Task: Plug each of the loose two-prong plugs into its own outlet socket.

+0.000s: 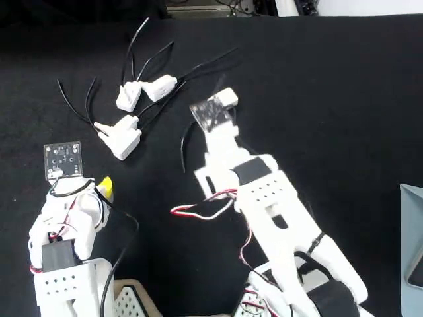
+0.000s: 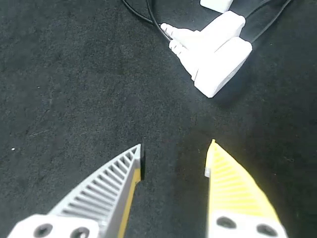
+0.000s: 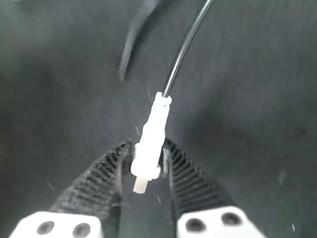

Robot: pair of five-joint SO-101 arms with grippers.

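Right gripper [image 3: 146, 146] clamped on white two-prong plug [image 3: 153, 124], mid-table. Left gripper [image 2: 176, 145] spread apart, near left, just short of outlet socket [image 2: 218, 69].

Black cloth tabletop [image 1: 344, 79], grey object [image 1: 411, 224] at edge

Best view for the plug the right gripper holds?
Right wrist view: plug close up, clamped in the right gripper, cord trailing away. High view: the plug is hidden beneath that arm.

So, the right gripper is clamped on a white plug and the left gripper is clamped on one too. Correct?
No. The left gripper is open and holds nothing, as the left wrist view shows. The right gripper is clamped on a white plug.
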